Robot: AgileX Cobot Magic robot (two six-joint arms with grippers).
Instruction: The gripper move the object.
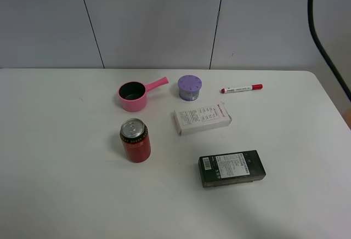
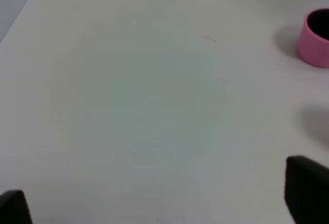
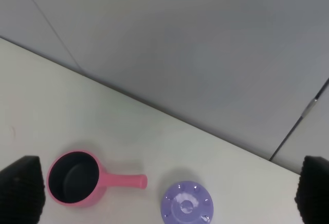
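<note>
Black claw-like left gripper (image 2: 159, 203) and right gripper (image 3: 168, 185) are both gaping wide, holding nothing; squat round lavender dotted-lid container (image 1: 190, 87) is sitting on white table (image 1: 55, 151), just beside small pink plastic pot (image 1: 133, 96).

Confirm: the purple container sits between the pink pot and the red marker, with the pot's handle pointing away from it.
Wrong on the handle: the exterior high view shows the handle of the pink pot pointing toward the purple container, not away. The container does sit between the pot and the red marker.
</note>
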